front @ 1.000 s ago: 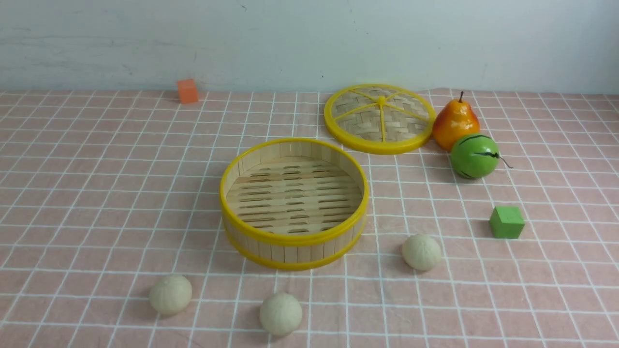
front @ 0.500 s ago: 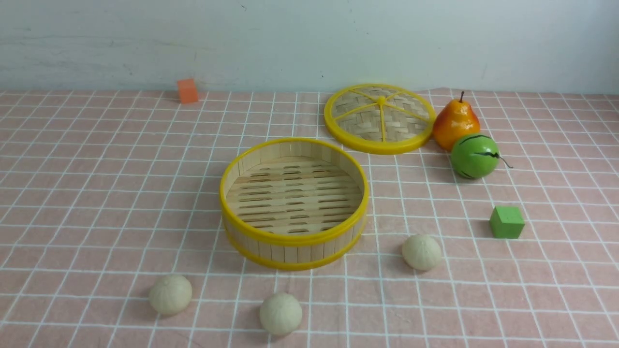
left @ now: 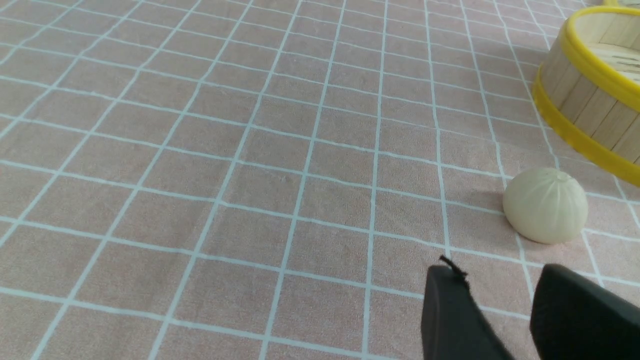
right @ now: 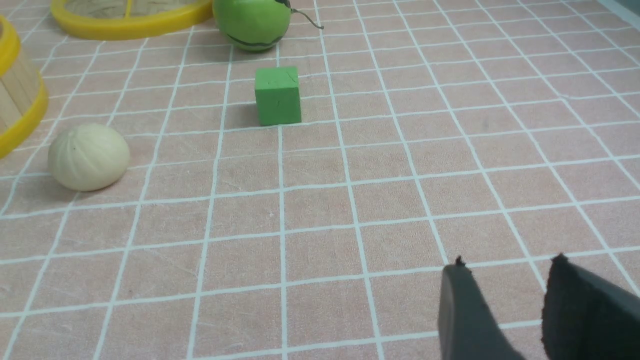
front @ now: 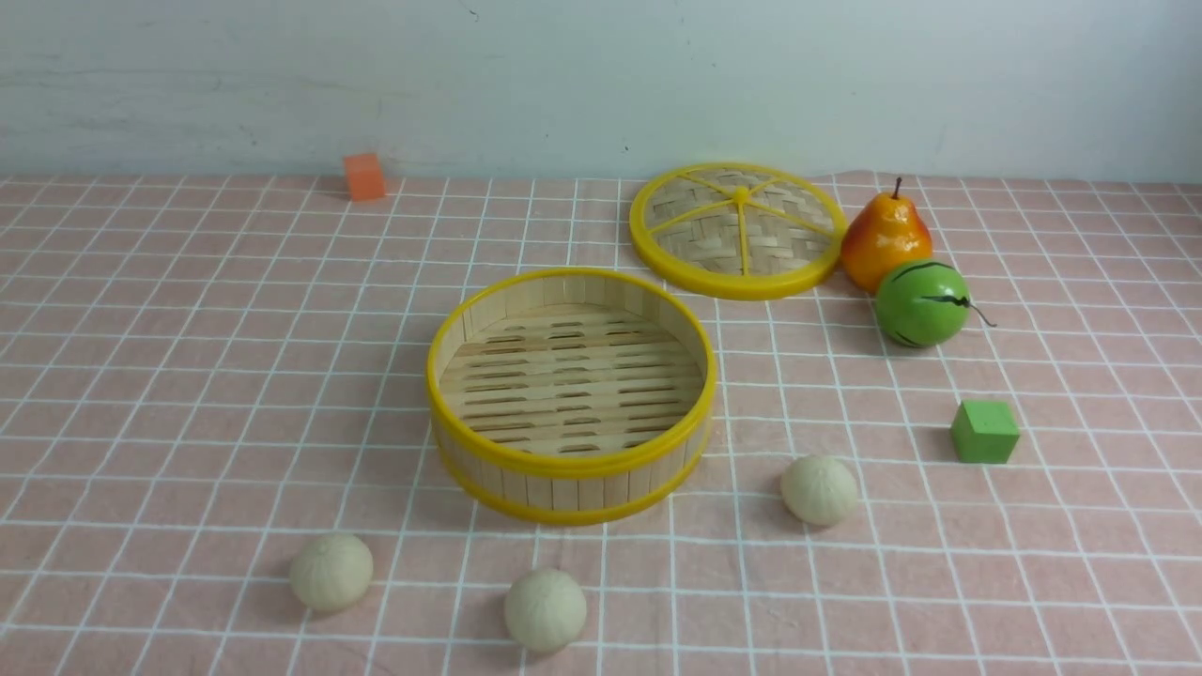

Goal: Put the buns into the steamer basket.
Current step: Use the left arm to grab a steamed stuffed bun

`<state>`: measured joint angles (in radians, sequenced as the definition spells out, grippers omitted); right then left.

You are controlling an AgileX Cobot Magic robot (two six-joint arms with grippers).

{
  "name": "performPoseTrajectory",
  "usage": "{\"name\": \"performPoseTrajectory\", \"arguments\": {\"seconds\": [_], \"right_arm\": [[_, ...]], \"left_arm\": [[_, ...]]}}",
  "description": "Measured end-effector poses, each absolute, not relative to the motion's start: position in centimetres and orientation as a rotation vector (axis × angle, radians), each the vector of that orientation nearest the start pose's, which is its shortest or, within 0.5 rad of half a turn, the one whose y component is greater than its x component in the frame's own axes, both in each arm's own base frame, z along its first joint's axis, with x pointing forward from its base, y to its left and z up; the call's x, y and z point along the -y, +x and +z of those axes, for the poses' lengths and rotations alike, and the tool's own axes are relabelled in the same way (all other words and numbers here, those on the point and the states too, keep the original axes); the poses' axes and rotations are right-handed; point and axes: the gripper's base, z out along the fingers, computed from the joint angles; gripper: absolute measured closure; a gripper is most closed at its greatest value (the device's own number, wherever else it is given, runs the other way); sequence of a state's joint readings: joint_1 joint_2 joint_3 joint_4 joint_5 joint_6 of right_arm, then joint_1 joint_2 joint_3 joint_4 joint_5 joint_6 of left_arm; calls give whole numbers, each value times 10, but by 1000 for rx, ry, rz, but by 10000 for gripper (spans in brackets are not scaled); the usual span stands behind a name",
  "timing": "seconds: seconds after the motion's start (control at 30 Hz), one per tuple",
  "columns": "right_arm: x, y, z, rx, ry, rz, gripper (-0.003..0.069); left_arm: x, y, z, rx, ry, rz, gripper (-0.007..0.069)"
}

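Landmark: round bamboo steamer basket with yellow rims [front: 571, 490]. Three small cream dough-like buns [front: 331, 573] [front: 545, 610] [front: 819, 490] on table, nearer side of basket. Black left gripper [left: 492, 290], black right gripper [right: 505, 280]: fingers apart, buns outside both.

The black two-fingered left gripper [left: 495, 285] has its fingers apart, with nothing between them, above the pink tablecloth with a white grid [left: 225, 175]. Just beyond the fingertips, a small cream-white ball-shaped bun with faint pleats [left: 545, 206] sits on the cloth, apart from them. Farther from the gripper, past the bun, stands the round bamboo steamer basket with yellow rims [left: 582, 95], upright and only partly in sight.
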<state>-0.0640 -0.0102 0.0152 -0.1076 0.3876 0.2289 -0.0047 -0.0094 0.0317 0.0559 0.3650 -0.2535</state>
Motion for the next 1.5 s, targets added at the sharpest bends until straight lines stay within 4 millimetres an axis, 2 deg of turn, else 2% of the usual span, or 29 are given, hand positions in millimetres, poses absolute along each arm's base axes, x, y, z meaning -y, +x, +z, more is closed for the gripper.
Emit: {"name": "performPoseTrajectory", "arguments": {"seconds": [0.63, 0.7, 0.8, 0.9, 0.93, 0.97, 1.0, 1.03, 1.07, 1.13, 1.3, 1.37, 1.47, 1.5], "right_arm": [[7, 52, 174, -1862, 209, 7, 419], [6, 52, 174, -1861, 228, 38, 419], [3, 52, 174, -1857, 282, 119, 419], [-7, 52, 175, -1813, 539, 469, 419], [-7, 52, 175, -1809, 564, 498, 419], [-13, 52, 176, -1773, 701, 687, 419], [-13, 52, 176, -1769, 718, 709, 419], [-18, 52, 177, -1725, 836, 872, 419], [-20, 52, 177, -1707, 880, 936, 419], [-23, 52, 179, -1671, 943, 1043, 419], [-23, 52, 180, -1673, 914, 1039, 419], [-24, 52, 180, -1679, 912, 1049, 419], [-29, 49, 182, -1763, 798, 1018, 419], [-32, 47, 189, -1794, 693, 983, 419]], "left_arm": [[-2, 53, 171, -1859, -193, -116, 386], [-1, 53, 172, -1841, -232, -162, 386], [2, 54, 175, -1789, -397, -348, 386], [11, 55, 181, -1613, -888, -900, 386], [12, 55, 181, -1594, -926, -947, 386], [14, 55, 183, -1522, -1073, -1110, 386], [14, 55, 183, -1510, -1096, -1134, 386], [15, 55, 185, -1463, -1179, -1231, 386], [16, 55, 185, -1453, -1196, -1252, 386], [16, 55, 185, -1442, -1211, -1276, 386], [17, 55, 186, -1440, -1211, -1289, 386], [18, 54, 191, -1463, -1156, -1271, 386], [21, 49, 217, -1504, -955, -1196, 386], [22, 46, 230, -1521, -843, -1148, 387]]}}
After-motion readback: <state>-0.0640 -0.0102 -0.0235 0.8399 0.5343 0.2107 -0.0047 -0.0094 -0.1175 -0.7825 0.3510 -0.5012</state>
